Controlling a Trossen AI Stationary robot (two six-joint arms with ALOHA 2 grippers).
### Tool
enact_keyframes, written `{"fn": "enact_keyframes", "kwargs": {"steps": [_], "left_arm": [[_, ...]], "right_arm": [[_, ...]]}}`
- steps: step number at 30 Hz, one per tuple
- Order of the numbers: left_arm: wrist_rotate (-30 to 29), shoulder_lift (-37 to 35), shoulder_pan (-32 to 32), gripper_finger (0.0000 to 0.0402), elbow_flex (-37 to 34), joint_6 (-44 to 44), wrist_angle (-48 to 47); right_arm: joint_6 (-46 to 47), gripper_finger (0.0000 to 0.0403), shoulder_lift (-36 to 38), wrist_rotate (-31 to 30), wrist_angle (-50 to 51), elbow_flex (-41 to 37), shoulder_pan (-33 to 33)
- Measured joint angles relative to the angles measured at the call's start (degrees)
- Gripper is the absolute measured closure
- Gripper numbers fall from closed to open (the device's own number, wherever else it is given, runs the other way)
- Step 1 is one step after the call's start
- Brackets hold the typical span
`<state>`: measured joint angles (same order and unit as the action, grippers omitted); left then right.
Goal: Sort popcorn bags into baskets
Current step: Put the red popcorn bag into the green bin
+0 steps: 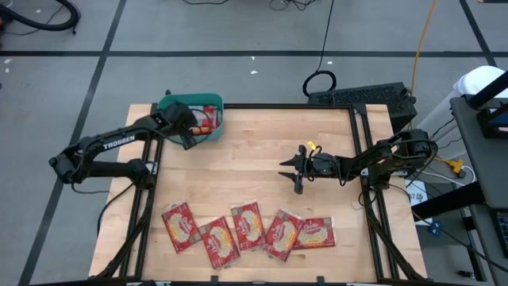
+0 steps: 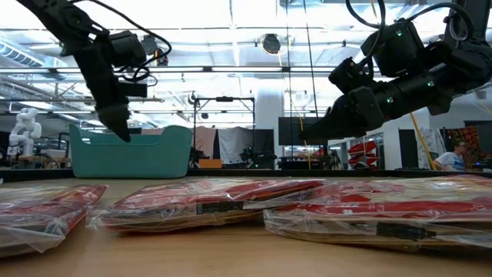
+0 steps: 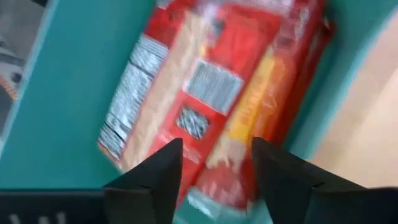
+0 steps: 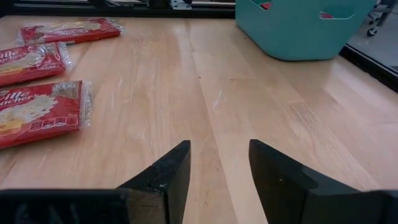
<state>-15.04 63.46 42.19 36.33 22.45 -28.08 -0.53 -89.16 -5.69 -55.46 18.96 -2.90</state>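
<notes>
The left gripper (image 1: pixel 190 127) hangs over the teal basket (image 1: pixel 168 103) at the far left corner of the wooden table (image 1: pixel 254 151), its fingers (image 3: pixel 161 171) spread apart with nothing between them. In the left wrist view, red popcorn bags (image 3: pixel 211 87) lie directly below those fingers on the basket floor, one showing its printed back panel with white text and a barcode patch; the view is smeared, so how many bags are stacked there is hard to say, though it looks like at least two overlapping. From the low view the gripper's tip sits just above the basket's rim (image 2: pixel 131 132).

The right gripper (image 1: pixel 295 168) is held out over the bare middle of the table, pointing toward the left arm, well apart from the basket and from the loose bags. Its fingers (image 4: pixel 168 174) stand open with only bare wood showing in the gap.

Five more popcorn bags (image 1: pixel 248 226) lie in a rough row along the near edge of the table, picture side up, the neighbours touching or slightly overlapping at their edges. The leftmost bag (image 1: pixel 179 226) is tilted, and the rightmost bag (image 1: pixel 314 233) lies nearly square to the table edge. Three of the row appear in the right wrist view, off to one side of the gripper.
</notes>
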Motion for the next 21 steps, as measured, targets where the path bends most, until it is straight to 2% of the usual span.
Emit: {"fn": "enact_keyframes", "kwargs": {"steps": [8,15,21], "left_arm": [[-4.04,9.05,-1.22,0.0193,-0.37,3.32,5.77],[-14.02,14.29,-4.06,0.0194,-0.26,5.58,12.37],[-13.77,14.47,-4.34,0.0231,-0.39,7.34,14.68]], "right_arm": [[-1.70,0.0248,0.01,0.00,0.00,0.00,0.00],[-1.71,0.0248,0.02,0.00,0.00,0.00,0.00],[-1.68,0.0248,0.02,0.00,0.00,0.00,0.00]]}}
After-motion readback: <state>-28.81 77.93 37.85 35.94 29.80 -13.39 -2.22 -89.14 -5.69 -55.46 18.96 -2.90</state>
